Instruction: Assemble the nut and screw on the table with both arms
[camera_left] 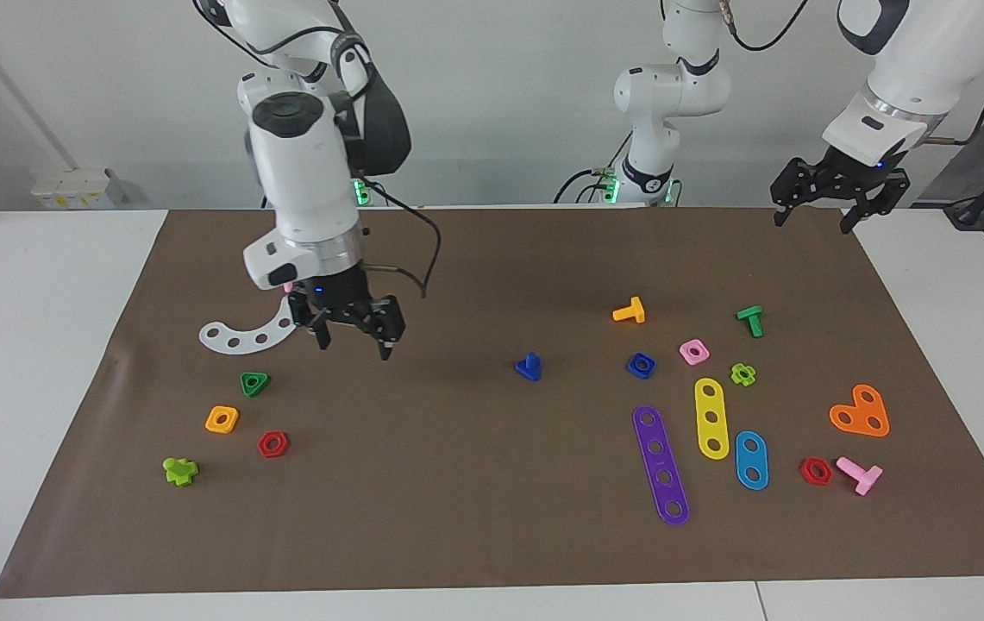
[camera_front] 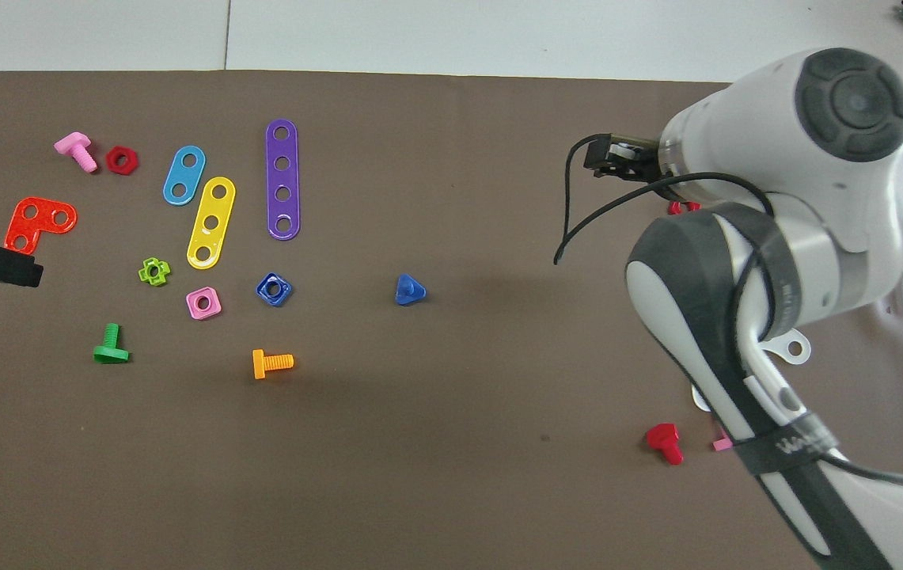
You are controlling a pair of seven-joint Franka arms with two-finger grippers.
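The right gripper (camera_left: pixel 355 332) is raised over the mat (camera_left: pixel 474 535) at the right arm's end, beside the white curved strip (camera_left: pixel 237 335), fingers apart and holding nothing. The left gripper (camera_left: pixel 819 214) is waiting raised over the mat's corner at the left arm's end, fingers apart. The screw (camera_left: pixel 529 366) is lying mid-mat; the nut (camera_left: pixel 641 365) is lying apart from it, toward the left arm's end, beside the pink nut (camera_left: pixel 694 351).

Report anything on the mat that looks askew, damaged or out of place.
Nothing looks damaged or spilled. The blue screw stands alone mid-mat, apart from the blue nut, so the two are not yet joined. Both grippers are open and hold nothing: the right gripper beside the white curved strip, the left gripper waiting over the mat's edge.
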